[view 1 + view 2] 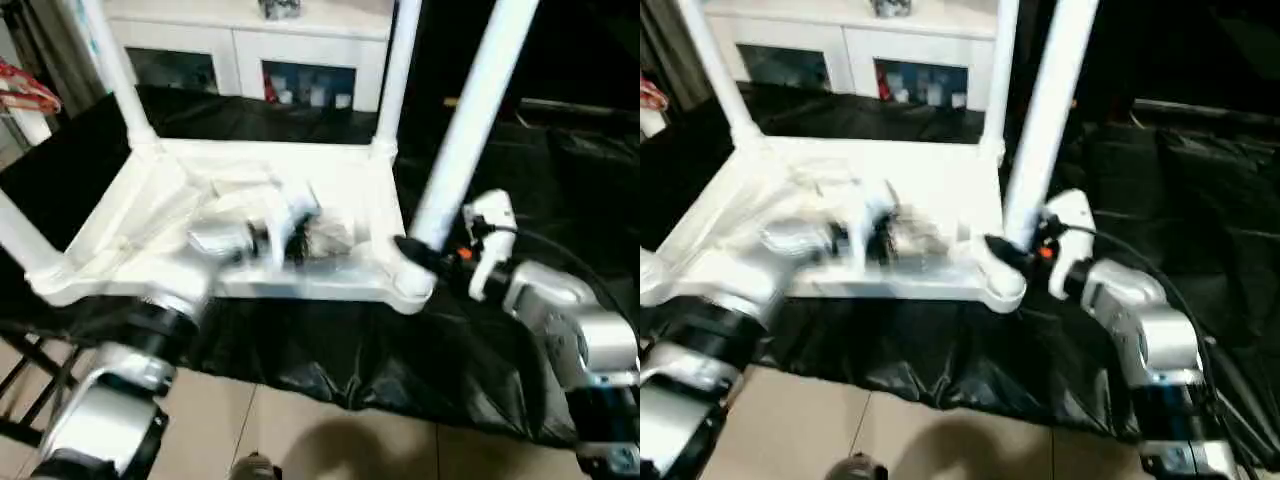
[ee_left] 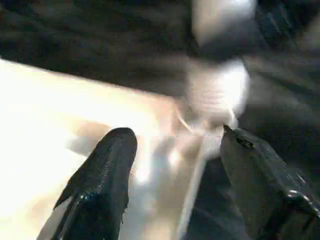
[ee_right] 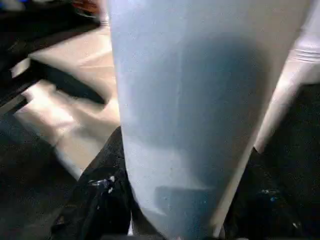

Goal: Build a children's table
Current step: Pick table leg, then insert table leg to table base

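Note:
The children's table lies upside down on black cloth, its ribbed white underside facing up. White legs stand in the far-left, far-right and near-left corners. A fourth leg rises, leaning, from the near-right corner socket. My right gripper is shut on this leg just above the socket, and in the right wrist view the leg sits between its black fingers. My left gripper hovers over the underside near the front rim, and the left wrist view shows its fingers open.
A white cabinet with glass doors stands behind the work surface. Black cloth hangs over the front edge above a tiled floor. A red object is at the far left, and a dark folding frame is at lower left.

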Robot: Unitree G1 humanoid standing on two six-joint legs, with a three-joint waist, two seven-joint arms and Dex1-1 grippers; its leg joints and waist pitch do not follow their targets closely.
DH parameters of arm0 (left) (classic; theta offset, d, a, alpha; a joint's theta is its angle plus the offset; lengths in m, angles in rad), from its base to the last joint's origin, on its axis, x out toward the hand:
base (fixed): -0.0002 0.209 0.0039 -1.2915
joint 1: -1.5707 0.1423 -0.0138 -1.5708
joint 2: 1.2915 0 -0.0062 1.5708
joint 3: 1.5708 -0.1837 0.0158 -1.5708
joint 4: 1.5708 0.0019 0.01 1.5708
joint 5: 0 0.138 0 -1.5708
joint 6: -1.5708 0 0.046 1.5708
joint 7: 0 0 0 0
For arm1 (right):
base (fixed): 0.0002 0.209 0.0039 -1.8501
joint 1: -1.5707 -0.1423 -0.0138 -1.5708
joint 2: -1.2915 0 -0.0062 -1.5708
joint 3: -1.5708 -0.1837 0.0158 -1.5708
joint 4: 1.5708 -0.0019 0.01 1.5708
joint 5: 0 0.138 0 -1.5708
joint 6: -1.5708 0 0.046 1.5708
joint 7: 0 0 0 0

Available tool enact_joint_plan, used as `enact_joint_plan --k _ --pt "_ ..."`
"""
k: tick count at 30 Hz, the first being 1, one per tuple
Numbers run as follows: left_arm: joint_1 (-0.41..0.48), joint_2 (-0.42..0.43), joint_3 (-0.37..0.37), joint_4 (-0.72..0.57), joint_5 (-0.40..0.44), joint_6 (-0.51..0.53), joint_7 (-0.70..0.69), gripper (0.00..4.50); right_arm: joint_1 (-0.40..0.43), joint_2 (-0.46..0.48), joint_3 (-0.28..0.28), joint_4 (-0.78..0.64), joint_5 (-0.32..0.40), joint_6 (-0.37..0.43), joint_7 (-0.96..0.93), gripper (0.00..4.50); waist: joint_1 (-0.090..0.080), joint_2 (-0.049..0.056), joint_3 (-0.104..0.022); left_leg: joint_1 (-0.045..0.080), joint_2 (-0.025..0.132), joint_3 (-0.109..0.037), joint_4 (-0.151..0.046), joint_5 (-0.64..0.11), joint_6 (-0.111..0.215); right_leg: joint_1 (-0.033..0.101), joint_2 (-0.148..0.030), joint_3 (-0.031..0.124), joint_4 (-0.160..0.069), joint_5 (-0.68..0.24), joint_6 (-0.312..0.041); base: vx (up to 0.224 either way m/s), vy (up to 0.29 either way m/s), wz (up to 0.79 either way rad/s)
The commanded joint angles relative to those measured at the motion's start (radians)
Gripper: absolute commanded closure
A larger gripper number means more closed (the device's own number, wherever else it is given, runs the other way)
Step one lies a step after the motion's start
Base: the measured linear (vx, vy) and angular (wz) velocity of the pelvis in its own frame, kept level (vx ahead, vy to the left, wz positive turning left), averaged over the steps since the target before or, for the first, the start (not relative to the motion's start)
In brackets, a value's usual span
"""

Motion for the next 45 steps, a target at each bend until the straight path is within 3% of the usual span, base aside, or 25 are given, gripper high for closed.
enact_joint_plan --k 1,2,3,5,9,11,13,15,17,19,21,22,29,33,34,39,40,42,43,45 --pt "-0.046 0.009 -0.024 0.085 0.059 -0.074 -0.047 1.67 0.015 -0.004 -0.033 -0.033 -0.012 -0.019 -0.029 2.6 -0.01 0.011 -0.082 0.019 0.008 -0.003 -0.065 -0.219 -0.027 0.064 -0.066 0.038 -0.082 -0.294 -0.085 0.0 0.0 0.0" --pt "-0.051 0.009 -0.028 0.104 0.068 -0.087 -0.052 1.67 0.019 -0.004 -0.034 -0.037 -0.012 -0.019 -0.031 2.6 -0.012 0.006 -0.081 0.017 0.004 -0.002 -0.064 -0.217 -0.02 0.065 -0.064 0.037 -0.088 -0.296 -0.08 0.0 0.0 0.0" --pt "-0.064 0.009 -0.037 0.147 0.088 -0.117 -0.062 1.73 0.029 -0.006 -0.037 -0.047 -0.014 -0.02 -0.034 2.6 -0.012 0.004 -0.083 0.016 0.008 -0.005 -0.066 -0.217 -0.021 0.071 -0.069 0.037 -0.078 -0.285 -0.09 0.0 0.0 0.0" --pt "-0.088 0.008 -0.049 0.218 0.114 -0.166 -0.083 1.79 0.043 -0.007 -0.042 -0.063 -0.015 -0.017 -0.042 2.6 -0.019 0.015 -0.081 0.014 0.005 -0.005 -0.064 -0.217 -0.014 0.069 -0.067 0.036 -0.083 -0.288 -0.095 0.0 0.0 0.0" --pt "-0.14 0.005 -0.068 0.331 0.144 -0.219 -0.103 2.25 0.068 -0.011 -0.047 -0.089 -0.011 -0.015 -0.052 2.6 -0.027 0.015 -0.082 0.014 0.005 -0.005 -0.063 -0.22 -0.004 0.073 -0.068 0.035 -0.082 -0.292 -0.107 0.0 0.0 0.0" --pt "-0.153 0.003 -0.074 0.36 0.154 -0.233 -0.106 2.39 0.072 -0.012 -0.046 -0.094 -0.009 -0.015 -0.054 2.6 -0.03 0.023 -0.083 0.014 0.005 -0.006 -0.062 -0.225 -0.003 0.074 -0.068 0.035 -0.081 -0.292 -0.12 0.0 0.0 0.0" --pt "-0.167 -0.003 -0.073 0.395 0.165 -0.248 -0.118 2.6 0.077 -0.011 -0.045 -0.1 -0.006 -0.013 -0.056 2.6 -0.03 0.022 -0.083 0.014 0.003 -0.004 -0.06 -0.215 0.007 0.075 -0.068 0.034 -0.085 -0.306 -0.118 0.0 0.0 0.0" --pt "-0.195 -0.014 -0.074 0.472 0.196 -0.286 -0.146 2.72 0.087 -0.009 -0.04 -0.115 -0.003 -0.011 -0.06 2.6 -0.031 0.027 -0.082 0.013 0.001 -0.003 -0.059 -0.208 0.014 0.075 -0.065 0.034 -0.089 -0.309 -0.117 0.0 0.0 0.0" --pt "-0.204 -0.017 -0.075 0.5 0.206 -0.301 -0.155 2.89 0.091 -0.008 -0.038 -0.123 -0.002 -0.007 -0.06 2.6 -0.03 0.027 -0.083 0.012 0.001 -0.004 -0.059 -0.205 0.013 0.076 -0.066 0.034 -0.086 -0.306 -0.118 0.0 0.0 0.0" --pt "-0.217 -0.019 -0.076 0.544 0.22 -0.32 -0.169 3.04 0.098 -0.011 -0.038 -0.135 0.002 -0.003 -0.059 2.6 -0.031 0.035 -0.084 0.014 0.003 -0.005 -0.059 -0.207 0.016 0.076 -0.066 0.034 -0.087 -0.291 -0.127 0.0 0.0 0.0" --pt "-0.221 -0.021 -0.075 0.557 0.223 -0.325 -0.171 3.18 0.099 -0.013 -0.039 -0.136 0.003 -0.003 -0.059 2.6 -0.031 0.033 -0.084 0.014 0.003 -0.004 -0.058 -0.208 0.018 0.076 -0.065 0.034 -0.085 -0.279 -0.135 0.0 0.0 0.0" --pt "-0.222 -0.02 -0.076 0.572 0.229 -0.332 -0.165 3.28 0.101 -0.015 -0.04 -0.138 0.004 -0.002 -0.059 2.6 -0.032 0.039 -0.084 0.014 0.004 -0.005 -0.058 -0.216 0.018 0.075 -0.066 0.033 -0.085 -0.287 -0.14 0.0 0.0 0.0" --pt "-0.227 -0.014 -0.072 0.616 0.256 -0.351 -0.163 3.73 0.104 -0.02 -0.036 -0.149 0.004 0.001 -0.058 2.6 -0.034 0.039 -0.082 0.015 0.003 -0.005 -0.059 -0.221 0.023 0.075 -0.066 0.033 -0.091 -0.33 -0.129 0.0 0.0 0.0" --pt "-0.233 -0.013 -0.059 0.641 0.265 -0.362 -0.17 4.05 0.101 -0.022 -0.03 -0.153 0.003 0.002 -0.057 2.6 -0.037 0.038 -0.082 0.016 0.004 -0.006 -0.06 -0.221 0.023 0.075 -0.068 0.032 -0.09 -0.326 -0.132 0.0 0.0 0.0" --pt "-0.235 -0.013 -0.043 0.651 0.258 -0.364 -0.185 4.14 0.097 -0.023 -0.025 -0.149 0.001 -0.001 -0.054 2.6 -0.038 0.029 -0.082 0.014 0.004 -0.004 -0.061 -0.216 0.026 0.076 -0.068 0.033 -0.09 -0.324 -0.134 0.0 0.0 0.0" --pt "-0.229 -0.002 -0.017 0.644 0.241 -0.357 -0.231 4.46 0.08 -0.026 -0.009 -0.136 -0.001 -0.004 -0.036 2.6 -0.041 0.029 -0.082 0.011 0.004 -0.004 -0.06 -0.192 0.037 0.077 -0.071 0.033 -0.087 -0.322 -0.136 0.0 0.0 0.0" --pt "-0.221 0.007 -0.01 0.633 0.233 -0.348 -0.256 4.5 0.071 -0.028 -0.001 -0.13 -0.002 -0.006 -0.027 2.6 -0.04 0.007 -0.081 0.008 0.003 -0.003 -0.061 -0.183 0.044 0.08 -0.072 0.032 -0.085 -0.324 -0.134 0.0 0.0 0.0" --pt "-0.198 0.025 -0.004 0.605 0.223 -0.336 -0.285 4.5 0.057 -0.028 0.01 -0.117 -0.003 -0.009 -0.013 2.6 -0.039 0.008 -0.08 0.008 0.006 -0.004 -0.063 -0.169 0.045 0.078 -0.078 0.032 -0.083 -0.352 -0.128 0.0 0.0 0.0" --pt "-0.174 0.041 -0.003 0.575 0.22 -0.328 -0.302 4.5 0.045 -0.026 0.019 -0.104 -0.003 -0.012 -0.004 2.6 -0.041 0.002 -0.078 0.01 0.008 -0.002 -0.063 -0.175 0.046 0.074 -0.078 0.033 -0.088 -0.365 -0.126 0.0 0.0 0.0" --pt "-0.143 0.057 -0.001 0.531 0.215 -0.312 -0.321 4.5 0.035 -0.023 0.028 -0.095 -0.003 -0.014 0.004 2.61 -0.039 0.012 -0.079 0.015 0.014 -0.003 -0.064 -0.18 0.04 0.068 -0.079 0.036 -0.084 -0.347 -0.138 0.0 0.0 0.0"
